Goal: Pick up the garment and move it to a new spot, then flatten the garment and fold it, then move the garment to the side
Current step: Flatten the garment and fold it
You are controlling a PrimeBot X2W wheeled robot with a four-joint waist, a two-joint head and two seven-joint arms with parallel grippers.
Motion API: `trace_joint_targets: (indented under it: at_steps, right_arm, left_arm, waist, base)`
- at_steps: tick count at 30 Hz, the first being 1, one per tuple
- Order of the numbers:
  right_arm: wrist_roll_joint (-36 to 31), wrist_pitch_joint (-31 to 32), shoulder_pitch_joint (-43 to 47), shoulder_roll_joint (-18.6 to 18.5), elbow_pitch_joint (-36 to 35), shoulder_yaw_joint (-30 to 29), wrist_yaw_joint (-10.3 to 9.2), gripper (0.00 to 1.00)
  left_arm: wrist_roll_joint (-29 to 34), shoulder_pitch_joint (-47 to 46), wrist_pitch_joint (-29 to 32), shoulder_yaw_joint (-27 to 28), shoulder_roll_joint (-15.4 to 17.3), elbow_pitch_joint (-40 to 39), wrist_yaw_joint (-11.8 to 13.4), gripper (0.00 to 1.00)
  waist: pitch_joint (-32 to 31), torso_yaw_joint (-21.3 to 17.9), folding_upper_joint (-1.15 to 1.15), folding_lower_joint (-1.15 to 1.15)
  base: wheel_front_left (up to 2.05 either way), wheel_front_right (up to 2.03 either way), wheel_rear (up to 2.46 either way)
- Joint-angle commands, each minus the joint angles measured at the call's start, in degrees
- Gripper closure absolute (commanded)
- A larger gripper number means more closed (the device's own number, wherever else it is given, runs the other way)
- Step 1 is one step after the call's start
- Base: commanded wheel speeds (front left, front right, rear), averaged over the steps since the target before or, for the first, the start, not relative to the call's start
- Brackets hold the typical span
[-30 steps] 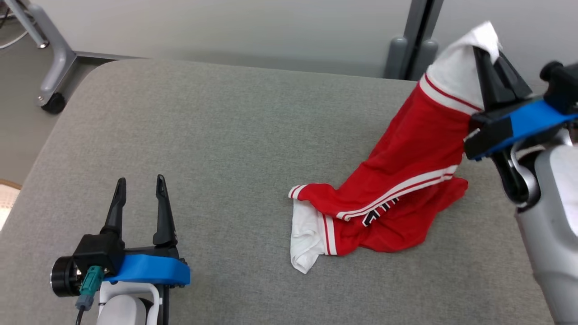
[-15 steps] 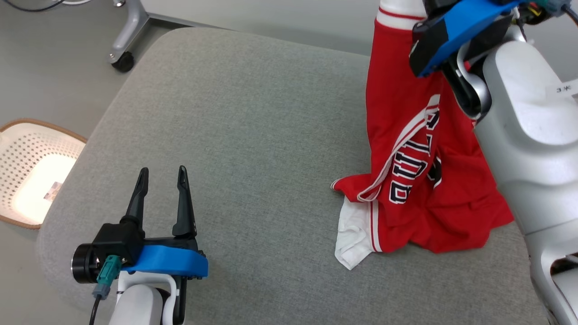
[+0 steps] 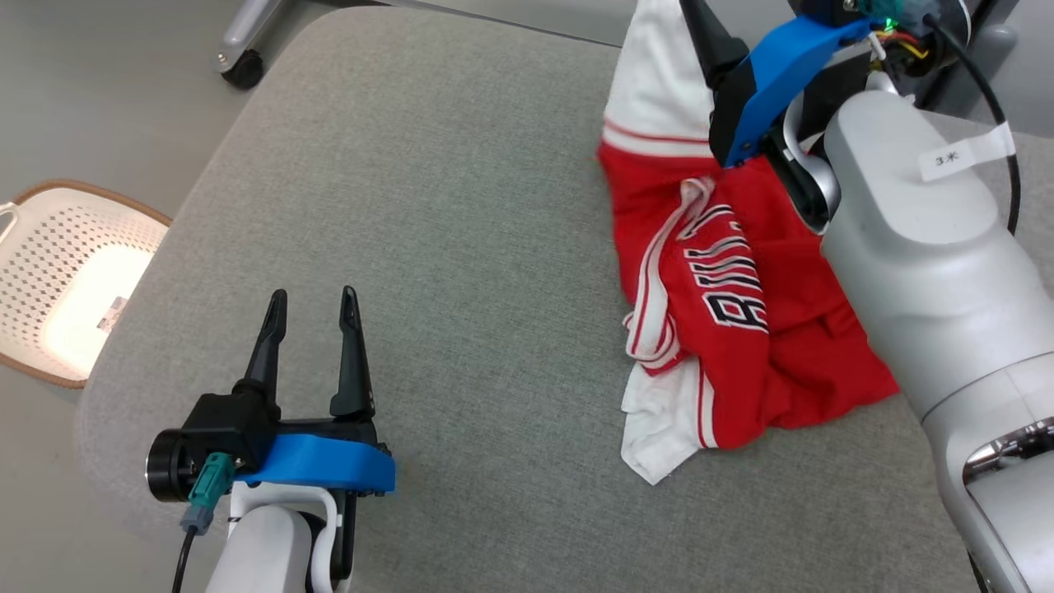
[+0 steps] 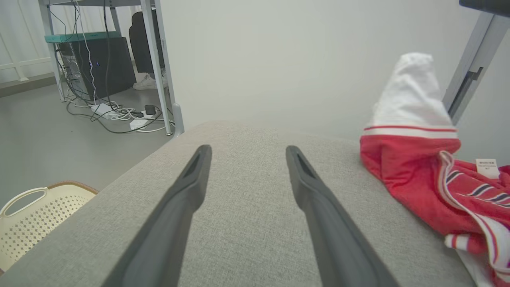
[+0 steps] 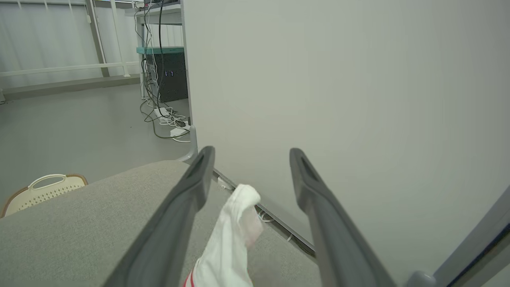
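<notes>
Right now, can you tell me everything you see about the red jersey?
The red jersey looks like thin sports cloth, with white parts, red-and-white striped trim and dark letters edged in white. A small white label shows on it. It lies crumpled in a heap, not flat, on the right side of the grey padded table. One white end pokes up between the open fingers of the right gripper, which do not pinch it.

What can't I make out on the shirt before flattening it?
- Shirt, right edge: head view, hidden behind the right forearm.
- Lettering: head view, folds cover part of it.
- Shirt's near end: left wrist view, cut off by the right edge.
</notes>
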Motion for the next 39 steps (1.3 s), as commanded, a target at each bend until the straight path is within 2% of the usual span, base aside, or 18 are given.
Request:
trace_joint_targets:
  at_steps: [1, 6, 10, 16, 21, 31, 39]
  right_arm:
    - [0.5, -0.8, 1.4, -0.2, 0.7, 0.8, 0.02, 0.0]
    - [2.9, -2.4, 4.1, -2.3, 0.4, 2.4, 0.02, 0.0]
    - [5.2, -2.7, 7.9, -5.4, -2.1, 2.7, 0.02, 0.0]
    - [7.6, -2.7, 17.1, -10.9, -11.0, -0.1, 0.02, 0.0]
    - [8.1, -2.7, 25.4, -13.6, -17.4, -4.2, 0.02, 0.0]
    - [6.2, -2.7, 40.9, -13.6, -27.3, -11.1, 0.02, 0.0]
    - [4.1, -0.3, 40.5, -12.4, -28.9, -11.3, 0.02, 0.0]
  left_arm:
    - [0.3, -1.1, -0.2, 0.2, -0.1, -0.2, 0.3, 0.0]
    - [1.3, -1.2, -0.2, 1.4, -0.1, -0.1, -0.1, 0.0]
    - [2.1, -0.7, -0.2, 2.6, -0.1, -0.3, -0.4, 0.0]
    - [3.3, 1.1, -0.3, 4.6, 0.6, -0.8, -0.7, 0.0]
    - [4.0, 2.3, -0.3, 6.0, 1.1, -1.3, -0.9, 0.0]
    - [5.0, 3.6, -0.2, 7.3, 1.2, -2.0, -1.3, 0.0]
    - [5.2, 2.2, -0.2, 6.5, 0.8, -1.9, -1.8, 0.0]
  waist:
    - [-0.2, -1.0, 0.0, -0.01]
    - [-0.8, -4.2, 0.0, -0.01]
    - [-1.8, -6.8, 0.0, -0.01]
    - [-3.5, -10.7, 0.0, -0.01]
    - [-4.4, -13.5, 0.0, -0.01]
    - [-5.7, -16.8, 0.0, -0.01]
    - [-4.7, -16.0, 0.0, -0.01]
  base:
    - [0.0, 0.0, 0.0]
    - [0.0, 0.0, 0.0]
    - [0.0, 0.0, 0.0]
    - [0.0, 0.0, 0.0]
    - [0.0, 0.0, 0.0]
    - [0.0, 0.0, 0.0]
    - [0.0, 0.0, 0.0]
